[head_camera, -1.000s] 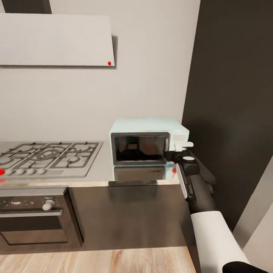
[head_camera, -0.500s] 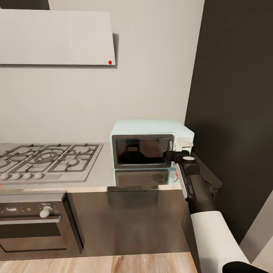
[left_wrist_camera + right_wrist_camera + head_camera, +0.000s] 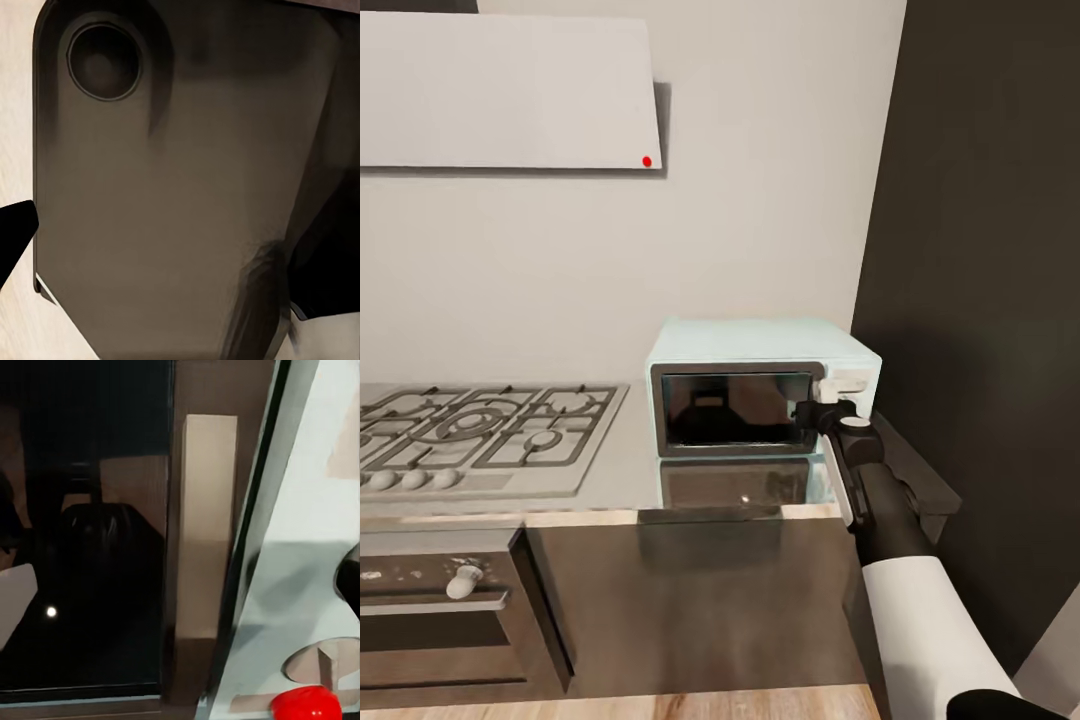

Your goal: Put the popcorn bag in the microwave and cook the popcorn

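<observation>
though their spread unclear, right fingers [image 3: 822, 412] against the microwave [image 3: 760, 385] door's handle edge

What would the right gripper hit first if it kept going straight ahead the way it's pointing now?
Most likely the microwave: the right gripper points at its front right side, near the dark glass door's edge and control panel. Remaining gap is unclear.

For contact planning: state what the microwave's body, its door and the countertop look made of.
Microwave body: pale mint, matte, painted metal or plastic; no glare. Door: dark glass, glossy, showing reflections. Countertop: grey, polished, metal-like; it mirrors the microwave's front.
</observation>
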Controlling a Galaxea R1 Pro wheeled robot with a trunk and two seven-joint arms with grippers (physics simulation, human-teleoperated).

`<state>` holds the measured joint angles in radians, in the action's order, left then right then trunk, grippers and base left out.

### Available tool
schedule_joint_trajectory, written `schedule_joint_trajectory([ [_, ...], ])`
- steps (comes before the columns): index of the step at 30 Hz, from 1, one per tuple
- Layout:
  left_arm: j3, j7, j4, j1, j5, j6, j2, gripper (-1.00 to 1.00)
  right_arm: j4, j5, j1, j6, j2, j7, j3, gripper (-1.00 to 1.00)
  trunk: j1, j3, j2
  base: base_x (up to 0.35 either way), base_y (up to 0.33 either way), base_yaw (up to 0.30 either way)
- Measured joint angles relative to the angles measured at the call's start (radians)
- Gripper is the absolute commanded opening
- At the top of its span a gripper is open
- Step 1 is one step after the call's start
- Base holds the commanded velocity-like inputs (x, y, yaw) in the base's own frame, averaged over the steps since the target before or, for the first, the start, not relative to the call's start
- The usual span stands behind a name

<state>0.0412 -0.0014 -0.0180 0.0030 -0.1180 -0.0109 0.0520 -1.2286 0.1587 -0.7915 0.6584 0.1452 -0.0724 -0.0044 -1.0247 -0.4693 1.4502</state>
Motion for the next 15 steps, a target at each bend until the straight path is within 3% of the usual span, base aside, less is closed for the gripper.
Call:
schedule_joint_trajectory([
  [5, 0.000, 0.000, 0.000, 0.000, 0.000, 0.000, 0.001, 1.00, -0.003, -0.010, 0.001, 0.001, -0.006, 0.006, 0.001, 1.00, 0.000, 0.000, 0.000, 0.003, 0.000, 0.000],
  [6, 0.000, 0.000, 0.000, 0.000, 0.000, 0.000, 0.001, 1.00, -0.003, -0.011, 0.001, 0.002, -0.006, 0.005, 0.001, -1.00, 0.000, 0.000, 0.000, 0.000, 0.000, 0.000],
  [10, 0.000, 0.000, 0.000, -0.001, 0.000, 0.000, 0.001, 1.00, 0.003, -0.024, -0.001, 0.000, -0.006, 0.009, 0.001, -1.00, 0.000, 0.000, 0.000, 0.000, 0.000, 0.000],
  [15, 0.000, 0.000, 0.000, 0.000, 0.000, 0.000, 0.000, 1.00, -0.001, -0.008, 0.001, 0.001, -0.005, 0.006, 0.001, -1.00, 0.000, 0.000, 0.000, 0.000, 0.000, 0.000],
])
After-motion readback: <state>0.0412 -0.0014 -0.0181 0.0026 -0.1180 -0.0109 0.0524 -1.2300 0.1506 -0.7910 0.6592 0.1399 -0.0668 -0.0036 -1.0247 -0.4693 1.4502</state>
